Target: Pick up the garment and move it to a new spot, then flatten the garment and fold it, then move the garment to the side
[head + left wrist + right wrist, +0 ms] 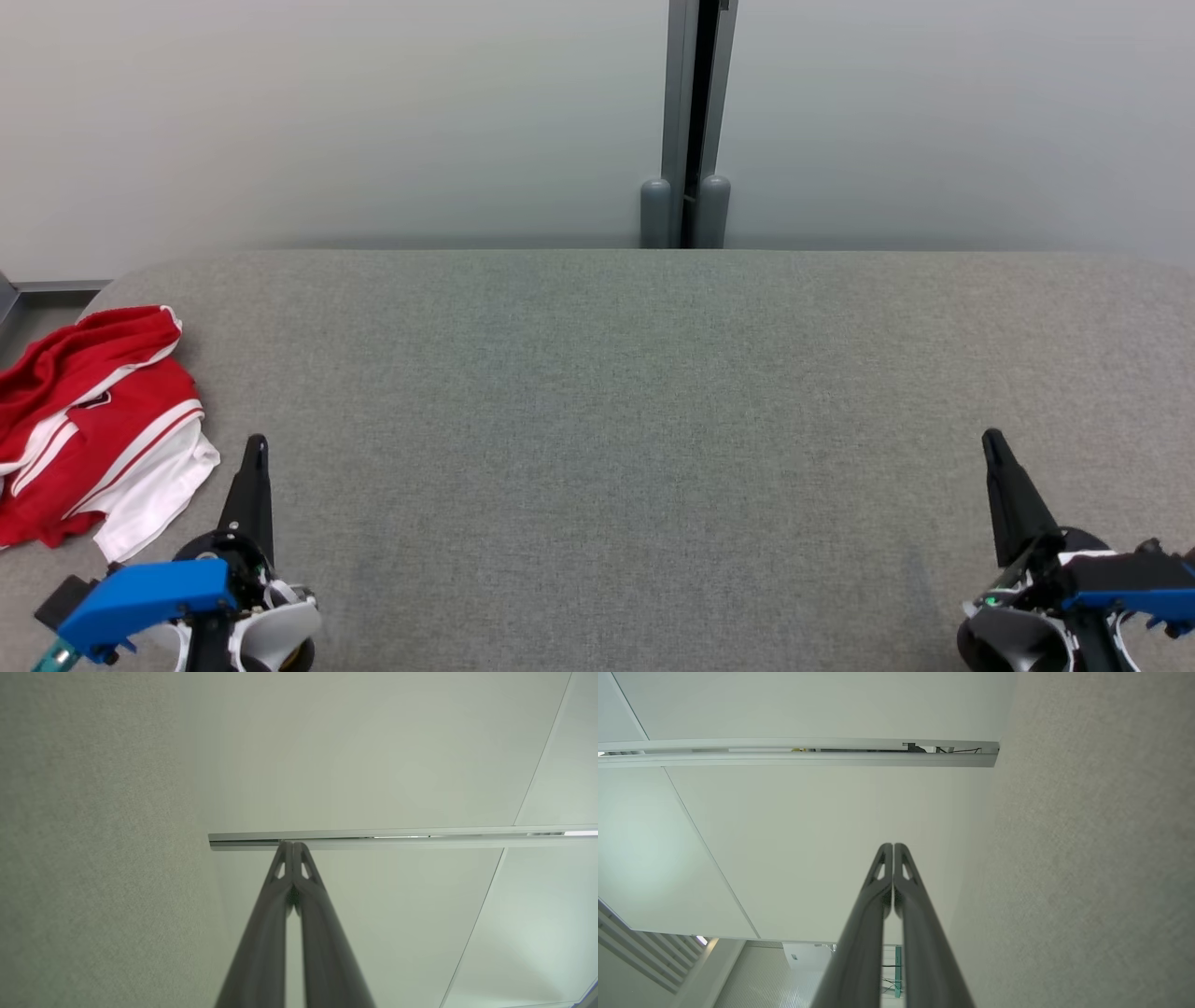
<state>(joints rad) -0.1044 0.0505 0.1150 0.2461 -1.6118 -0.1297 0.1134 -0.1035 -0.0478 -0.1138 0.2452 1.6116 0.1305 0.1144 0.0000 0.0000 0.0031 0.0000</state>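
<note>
So, nothing is done yet: the garment [93, 425] lies crumpled at the desk's [597, 420] left edge. My left gripper [255, 446] sits just beside it, my right gripper [992, 441] near the right edge, both closed and empty. Lifting, flattening, folding all lie ahead.

My head camera looks forward and down over the bench [597, 420] from behind my left hand [254, 446] and right hand [991, 441]. Each wrist camera, rolled sideways, looks close along its own fingers [268, 933] at the wall [327, 112]. All three share bench, wall and post [695, 121].
</note>
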